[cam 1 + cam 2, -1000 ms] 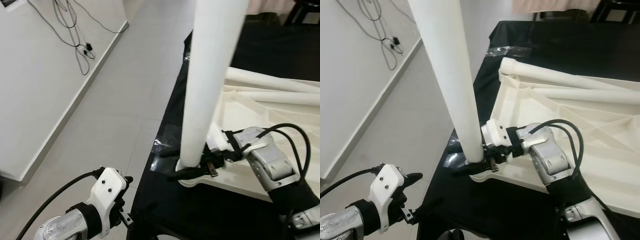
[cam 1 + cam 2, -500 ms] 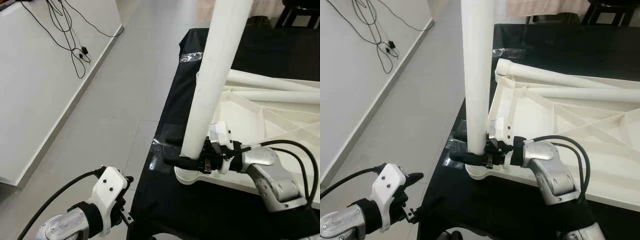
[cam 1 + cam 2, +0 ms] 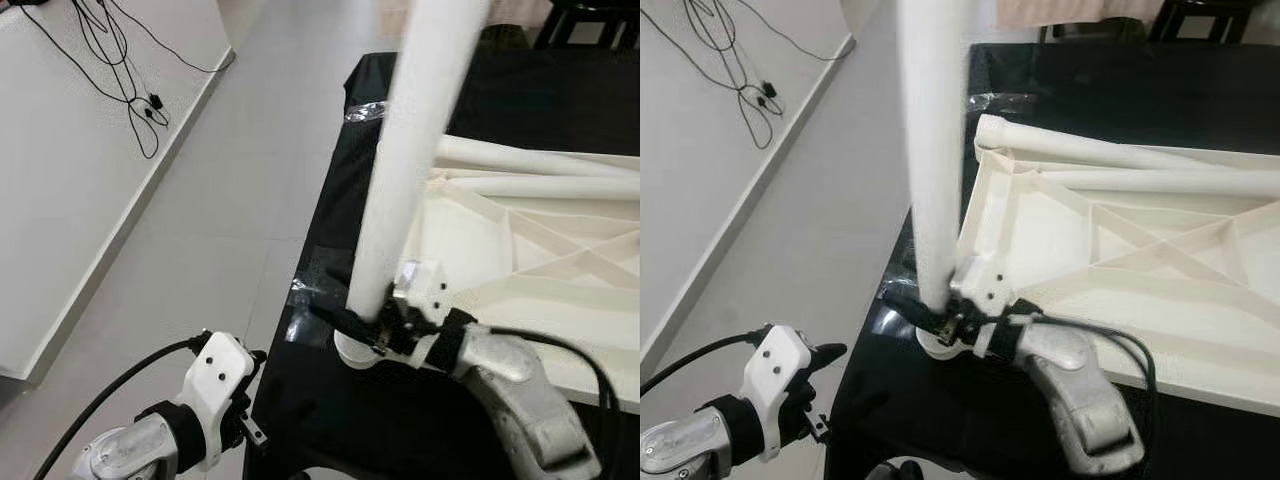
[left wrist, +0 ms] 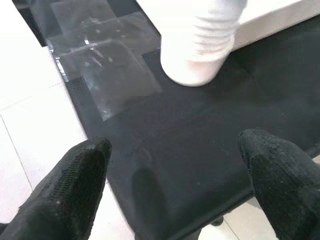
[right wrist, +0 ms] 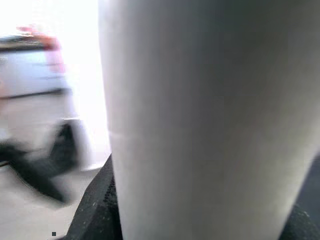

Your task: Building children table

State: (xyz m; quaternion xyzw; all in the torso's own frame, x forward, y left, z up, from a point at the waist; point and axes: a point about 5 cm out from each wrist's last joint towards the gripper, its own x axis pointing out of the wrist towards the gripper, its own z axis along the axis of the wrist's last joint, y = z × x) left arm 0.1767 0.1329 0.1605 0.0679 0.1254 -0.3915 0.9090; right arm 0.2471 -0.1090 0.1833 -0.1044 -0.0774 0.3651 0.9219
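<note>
One big white tabletop point(image 3: 1160, 270) lies upside down across the right half of the eye views, ribs up, on the black-covered worktop point(image 3: 1120, 90). At its near left corner, in the lower middle of the frame, a round socket point(image 3: 352, 352) takes the white table leg point(image 3: 410, 170), which rises from there up past the top edge and looks slightly tilted and blurred. My right end effector point(image 3: 352, 322) is clamped on the leg just above that socket, its black fingers wrapping the tube, and the right wrist view has the leg pressed close between them.

To do this step well, I judge I should bring the leg square to the tabletop before turning or pressing it, keep the grip low near the threaded end seen in the left wrist view, and avoid prying sideways, since the corner sits near the worktop's left edge and could slide off toward the floor point(image 3: 200, 180).

Two more loose legs point(image 3: 1120, 157) lie along the far rim of the tabletop, upper right, clear of the work. My left end effector point(image 3: 215, 385) hangs at lower left with its fingers point(image 4: 75, 185) spread apart, holding nothing, beside the worktop edge. Clear tape patches point(image 4: 105, 70) stick to the black cover next to the socket. Cables point(image 3: 135, 90) trail at upper left, well away.
</note>
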